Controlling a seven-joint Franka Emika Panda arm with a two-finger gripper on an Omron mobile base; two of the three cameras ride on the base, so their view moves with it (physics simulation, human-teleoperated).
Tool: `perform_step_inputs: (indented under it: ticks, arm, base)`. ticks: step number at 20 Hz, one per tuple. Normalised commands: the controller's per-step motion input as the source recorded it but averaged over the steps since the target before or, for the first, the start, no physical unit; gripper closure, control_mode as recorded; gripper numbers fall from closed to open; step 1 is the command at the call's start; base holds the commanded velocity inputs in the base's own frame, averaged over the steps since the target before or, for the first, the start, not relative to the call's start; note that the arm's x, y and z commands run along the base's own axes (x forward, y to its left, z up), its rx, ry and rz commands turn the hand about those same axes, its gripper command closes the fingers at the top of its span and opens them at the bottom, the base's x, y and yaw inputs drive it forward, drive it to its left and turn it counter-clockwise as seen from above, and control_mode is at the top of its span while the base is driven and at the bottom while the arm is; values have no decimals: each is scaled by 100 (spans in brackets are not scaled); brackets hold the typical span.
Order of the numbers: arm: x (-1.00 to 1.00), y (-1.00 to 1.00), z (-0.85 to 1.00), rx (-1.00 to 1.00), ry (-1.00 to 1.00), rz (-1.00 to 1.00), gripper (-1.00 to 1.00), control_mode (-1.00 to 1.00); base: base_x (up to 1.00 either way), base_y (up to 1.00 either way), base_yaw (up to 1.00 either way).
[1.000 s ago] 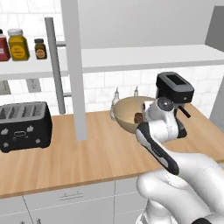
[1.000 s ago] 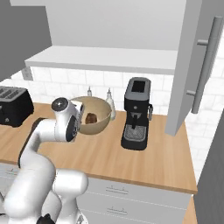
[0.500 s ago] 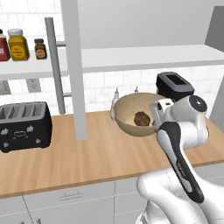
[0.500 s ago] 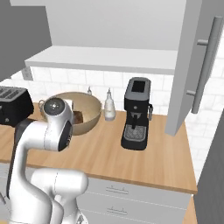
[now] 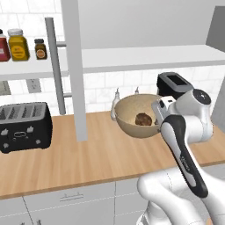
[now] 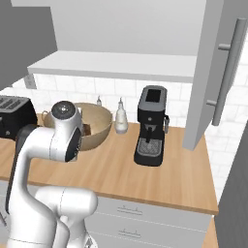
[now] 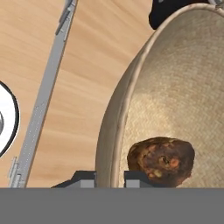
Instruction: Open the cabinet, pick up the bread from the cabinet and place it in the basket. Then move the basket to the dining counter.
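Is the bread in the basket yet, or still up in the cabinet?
In: the bread lies on the woven floor of the basket, beside its near wall.

The wood worktop [image 5: 88, 158] ran beneath my gripper [image 7: 109, 177], which was clamped on the near rim of the basket [image 5: 132, 115]. The basket was lifted off the worktop. The coffee machine [image 6: 151, 127] stood on the worktop beyond the basket, on the far side from my gripper. Two small white bottles [image 6: 120, 117] stood at the tiled wall just behind the basket. The black toaster [image 5: 24, 126] sat on the worktop well away from my gripper, past the open cabinet door [image 5: 75, 70]. The white cabinet shelf [image 5: 132, 57] above my gripper carried three jars [image 5: 18, 44] at its far end.
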Motion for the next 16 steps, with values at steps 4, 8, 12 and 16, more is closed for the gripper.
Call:
perform_step_inputs:
  ticks: [4, 8, 12, 16]
  arm:
    - [-4, 0, 0, 0, 0, 0, 100, -100]
    - [-21, 0, 0, 0, 0, 0, 100, 100]
    - [0, 0, 0, 0, 0, 0, 100, 100]
    - [0, 0, 0, 0, 0, 0, 100, 100]
  base:
    - [0, 0, 0]
    - [-75, 0, 2]
    - [-100, 0, 16]
    - [-100, 0, 60]
